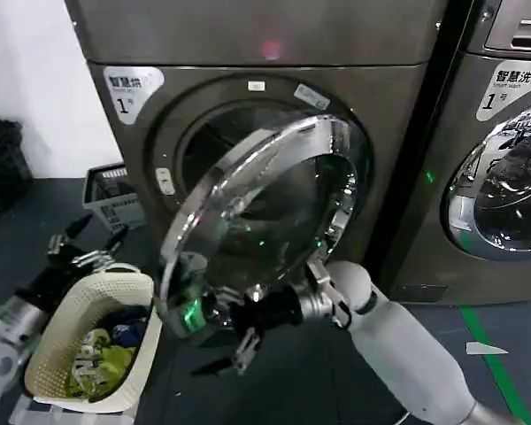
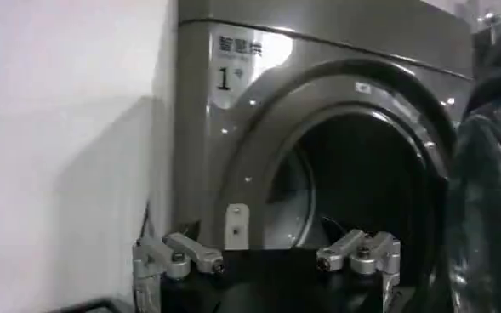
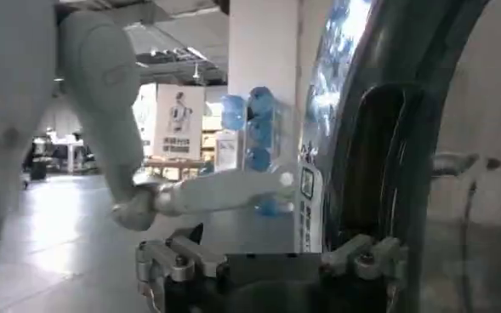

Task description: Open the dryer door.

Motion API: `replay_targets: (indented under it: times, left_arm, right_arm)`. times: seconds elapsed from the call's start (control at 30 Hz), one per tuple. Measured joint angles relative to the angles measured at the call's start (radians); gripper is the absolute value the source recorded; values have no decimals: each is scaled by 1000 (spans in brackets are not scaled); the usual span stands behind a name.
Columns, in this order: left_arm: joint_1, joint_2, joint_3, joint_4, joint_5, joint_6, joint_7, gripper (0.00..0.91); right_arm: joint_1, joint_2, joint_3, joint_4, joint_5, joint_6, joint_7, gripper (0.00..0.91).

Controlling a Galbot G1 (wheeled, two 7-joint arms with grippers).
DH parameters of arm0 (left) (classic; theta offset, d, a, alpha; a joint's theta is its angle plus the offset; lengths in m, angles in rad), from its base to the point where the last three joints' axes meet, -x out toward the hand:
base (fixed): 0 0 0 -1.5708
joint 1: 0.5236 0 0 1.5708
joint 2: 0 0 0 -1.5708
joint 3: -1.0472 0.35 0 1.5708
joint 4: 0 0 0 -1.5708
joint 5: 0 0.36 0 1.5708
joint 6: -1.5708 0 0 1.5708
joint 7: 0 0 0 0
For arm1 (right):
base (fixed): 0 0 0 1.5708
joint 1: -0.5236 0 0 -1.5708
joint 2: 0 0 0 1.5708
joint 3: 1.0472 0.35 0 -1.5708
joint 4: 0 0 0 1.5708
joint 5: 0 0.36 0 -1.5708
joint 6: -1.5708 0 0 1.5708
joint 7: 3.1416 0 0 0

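Already the dryer door [image 1: 265,208] hangs ajar, the right gripper [image 1: 239,341] spread wide beneath its lower rim, the left gripper [image 1: 84,252] parted above the laundry basket [image 1: 49,354].

You are looking at an evenly lit head view where the chrome ring of the dryer door [image 1: 264,212] is catching bright glare along its upper rim, while its glass is mirroring dim green glints. The floor [image 1: 336,372] is lying in soft shadow. In the left wrist view the white wall [image 2: 63,153] is glowing pale and the drum opening [image 2: 361,187] is sinking into darkness. In the right wrist view the far hall is washing out bright, and the white arm [image 3: 97,93] close by is blurring out of focus
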Motion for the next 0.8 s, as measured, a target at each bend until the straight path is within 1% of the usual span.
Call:
replay_targets:
  times: [0.3, 0.5, 0.8]
  left_arm:
    - [7, 46, 51, -33, -24, 30, 74, 907]
    - [-1, 63, 99, -53, -19, 39, 92, 907]
    - [-20, 79, 158, -52, -14, 47, 101, 907]
  right_arm:
    - [-11, -24, 74, -25, 23, 1, 0, 907]
    - [-26, -49, 150, -48, 27, 3, -4, 907]
    - [-70, -103, 308, -83, -7, 0, -39, 907]
